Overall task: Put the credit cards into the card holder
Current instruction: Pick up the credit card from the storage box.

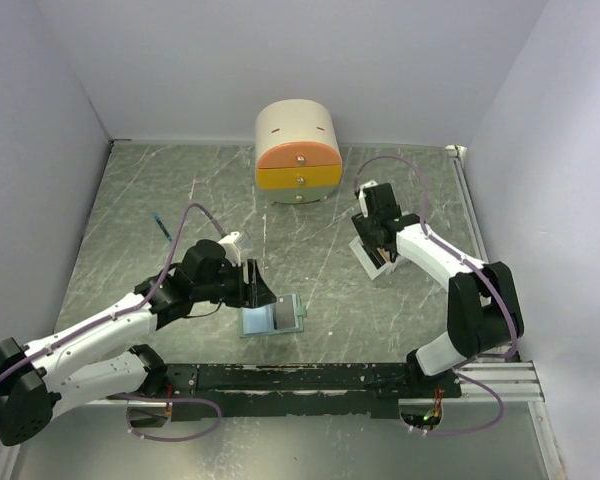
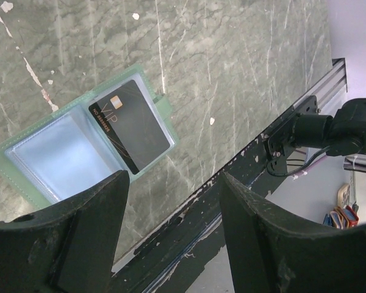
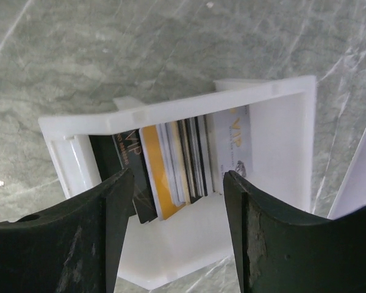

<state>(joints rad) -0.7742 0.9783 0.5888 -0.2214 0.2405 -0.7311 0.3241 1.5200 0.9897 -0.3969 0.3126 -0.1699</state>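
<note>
The left gripper (image 2: 174,201) has its jaws wide and holds nothing. The open wallet (image 2: 61,159) lies just past one jaw tip, with a black card (image 2: 131,125) in its pocket. The right gripper (image 3: 177,195) also has wide, empty jaws. More cards (image 3: 177,159) stand in the white tray (image 3: 280,140) just past the gap.

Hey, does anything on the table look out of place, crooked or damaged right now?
Nothing is spilled. The black rail beside the card holder has chipped, flaking paint, and the credit cards in the white tray lean unevenly against one another. The card holder lies open with one black card in a pocket.
</note>
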